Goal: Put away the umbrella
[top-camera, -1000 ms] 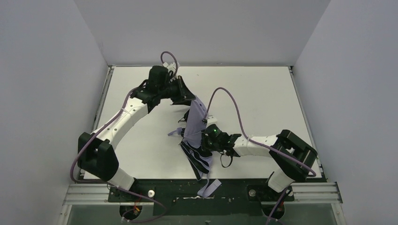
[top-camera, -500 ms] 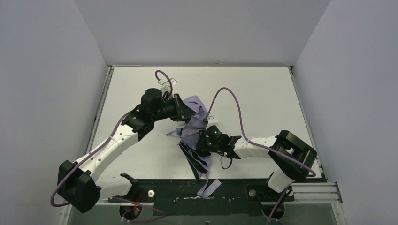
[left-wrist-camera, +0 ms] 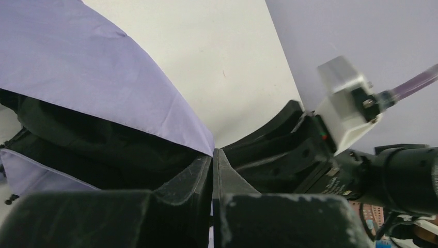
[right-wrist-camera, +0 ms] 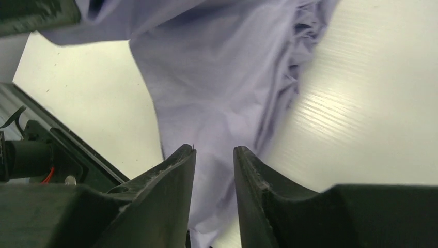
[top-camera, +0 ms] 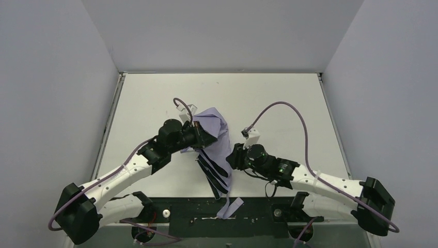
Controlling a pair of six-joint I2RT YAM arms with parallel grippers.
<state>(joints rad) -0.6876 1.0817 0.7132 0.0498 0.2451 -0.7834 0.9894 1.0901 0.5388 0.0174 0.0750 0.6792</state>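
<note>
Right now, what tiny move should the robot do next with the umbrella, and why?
Probably the right gripper should ease forward and close on the loose lavender fabric of the umbrella just ahead. Its jaws stand apart and empty, while the left gripper is pinched shut on the fabric's edge, so the floppy canopy is held on one side only.

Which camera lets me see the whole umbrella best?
The top camera. It shows the whole crumpled umbrella. The left wrist camera sees a lavender panel over black lining. The right wrist camera sees just wrinkled lavender fabric.
</note>
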